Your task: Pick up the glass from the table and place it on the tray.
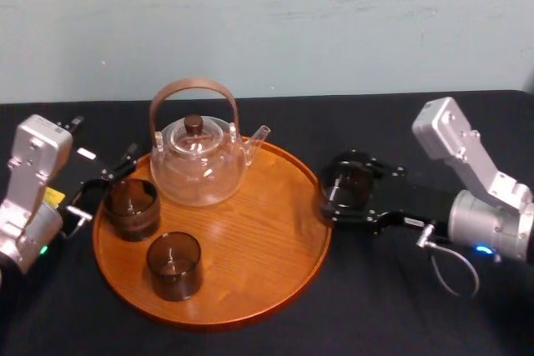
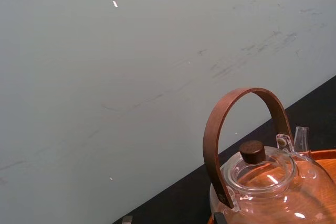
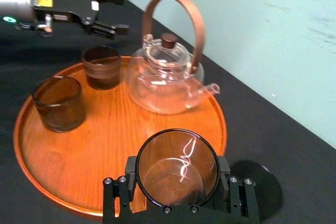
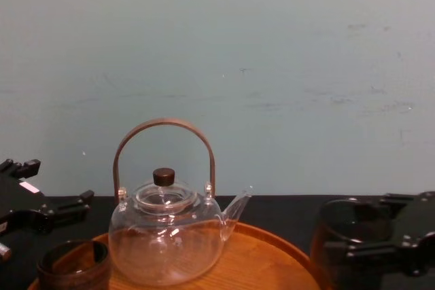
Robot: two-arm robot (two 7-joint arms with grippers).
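Evidently the right gripper [image 1: 338, 189] is pinching the dark glass [image 3: 177, 171] at the right rim of the tray [image 1: 250, 239], seemingly lifted off the table [image 1: 400, 306] so it can clear that edge. The left gripper [image 3: 119, 11], fingers spread, hovers by a tumbler [image 1: 132, 206] at the tray's left, and a pale wall [image 1: 334, 22] backs the black table.

The smoky brown glass [image 1: 346, 187] is upright over the matte black table [image 1: 400, 289], just beside the round orange-brown wooden tray's [image 1: 267, 235] right rim.
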